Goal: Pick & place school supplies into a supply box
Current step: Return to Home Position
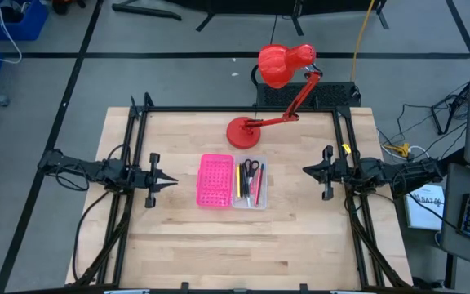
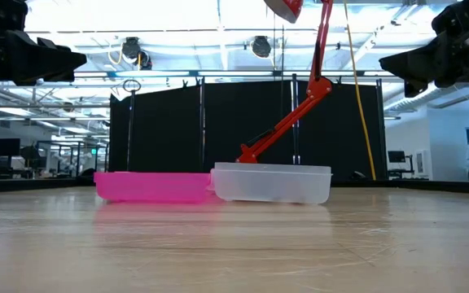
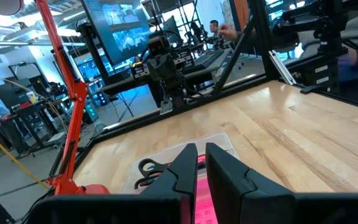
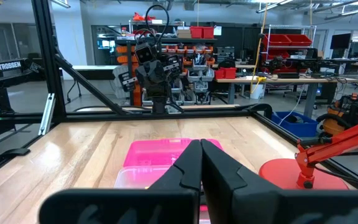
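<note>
The supply box lies open at the table's middle: its pink dotted lid half (image 1: 216, 180) beside its clear tray (image 1: 250, 184), both flat on the wood. Inside the tray lie pens and pencils (image 1: 240, 181) and the black-handled scissors (image 1: 250, 169). In the low view the pink half (image 2: 153, 186) and the clear tray (image 2: 271, 182) stand side by side. My left gripper (image 1: 172, 181) hovers left of the box, slightly open and empty. My right gripper (image 1: 306, 170) hovers right of it, shut and also empty. Both are raised above the table.
A red desk lamp stands behind the box, its round base (image 1: 242, 131) on the table and its head (image 1: 284, 64) past the far edge. Black frame rails (image 1: 235, 109) border the table. Bare wood lies in front of the box.
</note>
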